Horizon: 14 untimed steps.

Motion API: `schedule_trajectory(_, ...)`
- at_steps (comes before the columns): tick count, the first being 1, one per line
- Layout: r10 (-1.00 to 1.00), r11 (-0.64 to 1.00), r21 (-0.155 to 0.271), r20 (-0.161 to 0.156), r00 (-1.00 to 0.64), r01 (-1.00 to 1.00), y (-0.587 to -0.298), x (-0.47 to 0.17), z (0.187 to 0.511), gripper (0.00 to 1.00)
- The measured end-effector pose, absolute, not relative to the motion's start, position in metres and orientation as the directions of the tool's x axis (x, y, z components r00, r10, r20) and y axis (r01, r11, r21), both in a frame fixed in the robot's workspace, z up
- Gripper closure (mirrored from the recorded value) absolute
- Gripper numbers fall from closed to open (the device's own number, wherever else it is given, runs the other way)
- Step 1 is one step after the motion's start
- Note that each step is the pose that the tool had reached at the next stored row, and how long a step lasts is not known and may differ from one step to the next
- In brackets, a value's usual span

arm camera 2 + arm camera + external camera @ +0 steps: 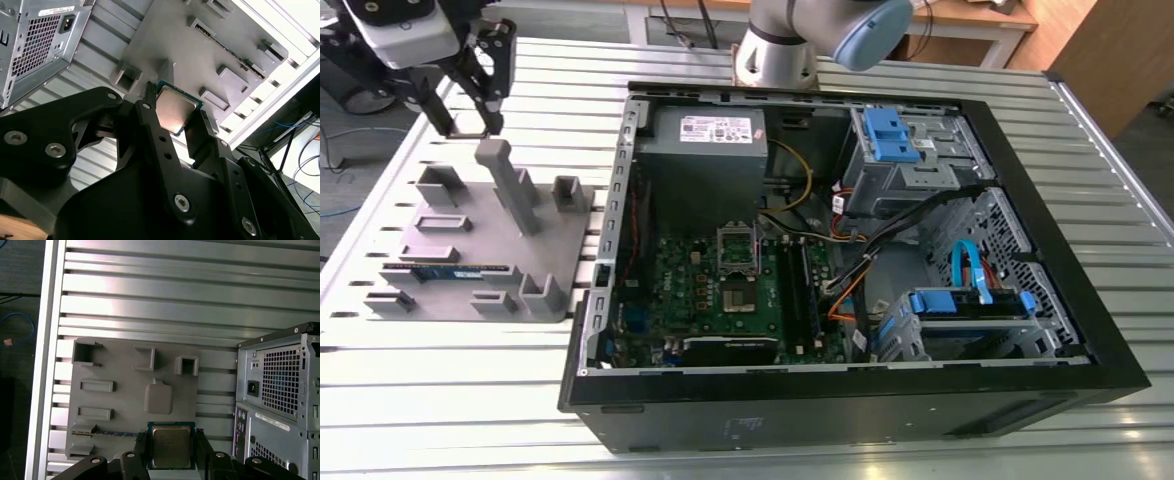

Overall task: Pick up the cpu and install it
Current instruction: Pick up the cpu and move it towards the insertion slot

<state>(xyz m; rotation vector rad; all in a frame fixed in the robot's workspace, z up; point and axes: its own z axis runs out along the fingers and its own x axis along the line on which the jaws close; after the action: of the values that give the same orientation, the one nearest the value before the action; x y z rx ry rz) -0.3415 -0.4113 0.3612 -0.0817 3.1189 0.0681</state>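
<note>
Exterior view: high, well back, angled down over slatted table (440,400). Open computer case (854,400) central, gripper (467,128) toward exterior view's left, grey holder (480,240) below jaws.

First wrist view: on arm, facing straight down past jaws; cpu (171,446) between jaws, holder beyond, case rear beside.

Second wrist view: close behind jaws, oblique along fingers (156,127).

All 3 views share holder and case; both wrist views share cpu.

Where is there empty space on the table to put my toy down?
Bare slats of the table lie between the grey holder and the table's near edge, and on the exterior view's right of the computer case. Crowded: the holder's posts, with the gripper holding the cpu above, and the cable-filled case.
</note>
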Motion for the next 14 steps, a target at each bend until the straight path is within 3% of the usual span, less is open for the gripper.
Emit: schedule_trajectory(14,-0.052,0.998,0.044,-0.022,-0.998,-0.053,-0.411,-0.306,0.361,0.53)
